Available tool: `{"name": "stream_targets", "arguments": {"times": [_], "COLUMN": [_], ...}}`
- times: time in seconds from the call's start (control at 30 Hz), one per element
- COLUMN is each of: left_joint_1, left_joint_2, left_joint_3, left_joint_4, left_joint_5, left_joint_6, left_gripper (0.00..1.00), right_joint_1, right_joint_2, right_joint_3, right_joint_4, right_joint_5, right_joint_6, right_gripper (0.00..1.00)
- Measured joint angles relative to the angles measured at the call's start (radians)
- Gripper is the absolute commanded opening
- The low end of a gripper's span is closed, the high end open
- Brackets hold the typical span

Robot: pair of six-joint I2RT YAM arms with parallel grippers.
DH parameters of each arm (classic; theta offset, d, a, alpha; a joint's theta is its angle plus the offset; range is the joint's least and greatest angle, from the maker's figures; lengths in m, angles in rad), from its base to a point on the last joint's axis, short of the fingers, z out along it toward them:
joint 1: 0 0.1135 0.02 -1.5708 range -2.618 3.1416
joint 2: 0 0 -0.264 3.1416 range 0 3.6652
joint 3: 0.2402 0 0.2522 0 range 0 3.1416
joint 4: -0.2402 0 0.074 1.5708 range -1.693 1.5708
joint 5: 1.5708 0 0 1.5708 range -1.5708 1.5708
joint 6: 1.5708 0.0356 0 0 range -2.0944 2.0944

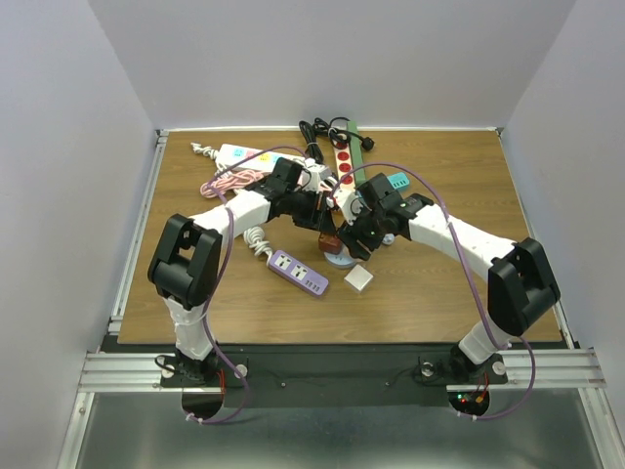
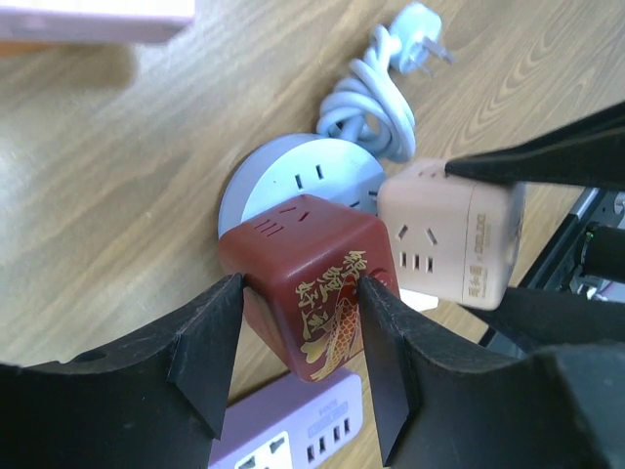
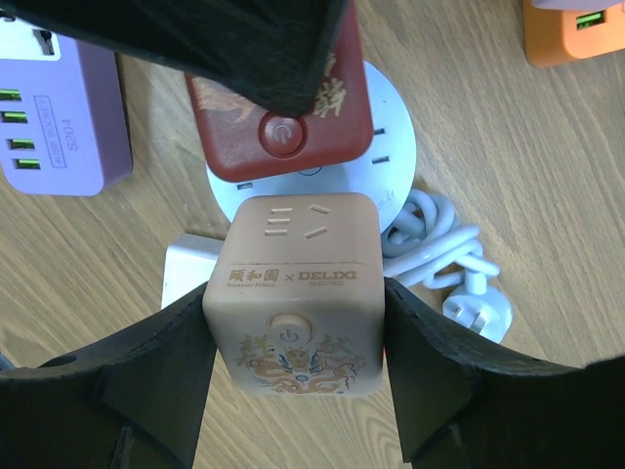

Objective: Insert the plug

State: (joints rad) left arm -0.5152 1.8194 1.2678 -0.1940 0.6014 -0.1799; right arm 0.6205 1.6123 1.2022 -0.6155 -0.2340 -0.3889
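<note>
The left claw [image 2: 298, 308] stands part-way open, clamped on a red cube [image 2: 308, 259] with a finger on each side face. Just beyond it, the right claw [image 3: 293, 337] grips a beige cube [image 3: 293, 264] the same way, and the cubes are close side by side. Beneath both claws a round socket [image 3: 391, 137] lies on the desk [image 2: 107, 195], with its white cable [image 2: 376, 98] coiled past it. I cannot tell whether either cube touches the socket. A purple strip [image 3: 59, 117] lies off to one side of the right claw.
</note>
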Motion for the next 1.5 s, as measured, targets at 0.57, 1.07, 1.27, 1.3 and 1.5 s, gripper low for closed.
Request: {"name": "stream_targets", "arguments": {"times": [0.57, 1.07, 1.27, 1.3, 1.5], "left_joint_1": [0.005, 0.009, 0.006, 0.006, 0.005], "left_joint_2": [0.104, 0.089, 0.076, 0.076, 0.076], "left_joint_3": [0.138, 0.099, 0.086, 0.086, 0.086], "left_joint_4": [-0.005, 0.046, 0.048, 0.048, 0.048], "left_joint_5": [0.003, 0.002, -0.001, -0.001, 0.000], "left_joint_6": [0.040, 0.015, 0.031, 0.032, 0.034], "left_gripper": [0.59, 0.58, 0.57, 0.57, 0.57], "right_joint_1": [0.001, -0.013, -0.032, -0.035, -0.041], "right_joint_2": [0.108, 0.146, 0.146, 0.147, 0.149], "right_joint_3": [0.142, 0.200, 0.206, 0.206, 0.206], "right_joint_4": [-0.074, -0.134, -0.162, -0.167, -0.172], "right_joint_5": [0.060, 0.066, 0.072, 0.074, 0.070], "right_joint_6": [0.037, 0.050, 0.082, 0.082, 0.086], "right_gripper": [0.00, 0.00, 0.00, 0.00, 0.00]}}
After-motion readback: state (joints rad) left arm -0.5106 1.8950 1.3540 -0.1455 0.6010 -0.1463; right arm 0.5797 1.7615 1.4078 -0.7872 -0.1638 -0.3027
